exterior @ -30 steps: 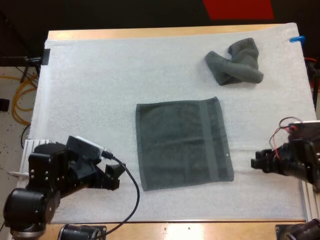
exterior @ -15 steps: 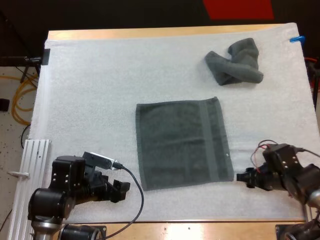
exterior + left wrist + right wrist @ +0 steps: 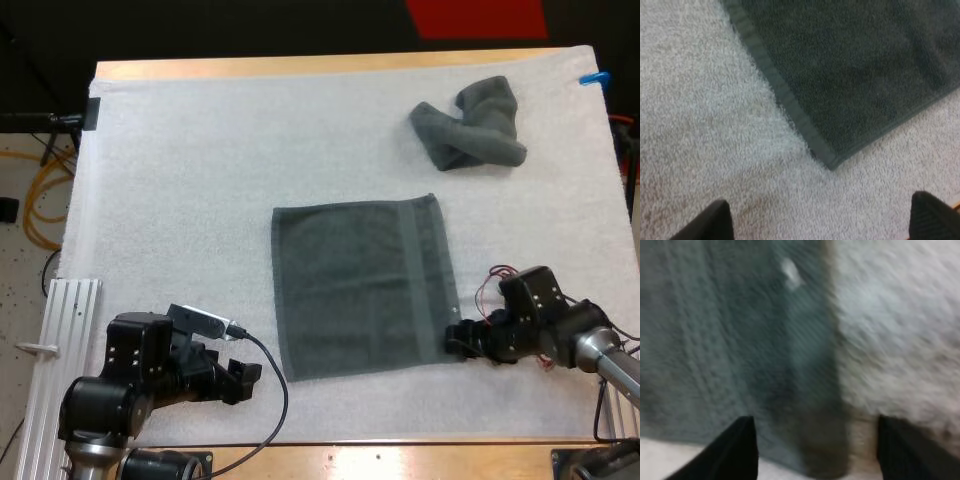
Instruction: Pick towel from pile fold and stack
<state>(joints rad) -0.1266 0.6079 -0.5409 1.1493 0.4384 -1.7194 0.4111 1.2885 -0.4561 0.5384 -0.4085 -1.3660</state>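
Observation:
A dark grey-green towel [image 3: 365,285] lies spread flat in the middle of the mat. A crumpled towel [image 3: 470,128] sits at the far right. My left gripper [image 3: 240,380] hovers above the mat just left of the flat towel's near left corner [image 3: 832,162], its fingers [image 3: 715,222] open with bare mat between them. My right gripper [image 3: 458,340] is at the flat towel's near right corner, open, its fingers [image 3: 742,447] straddling the towel's right edge [image 3: 815,365].
The white mat [image 3: 200,180] covers the wooden table. A metal rail [image 3: 60,320] lies along the mat's near left edge. Yellow cables [image 3: 45,190] lie on the floor to the left.
My right gripper has moved left and down from the mat's right side to the flat towel's near right corner. My left gripper dropped toward the near edge, then stayed put.

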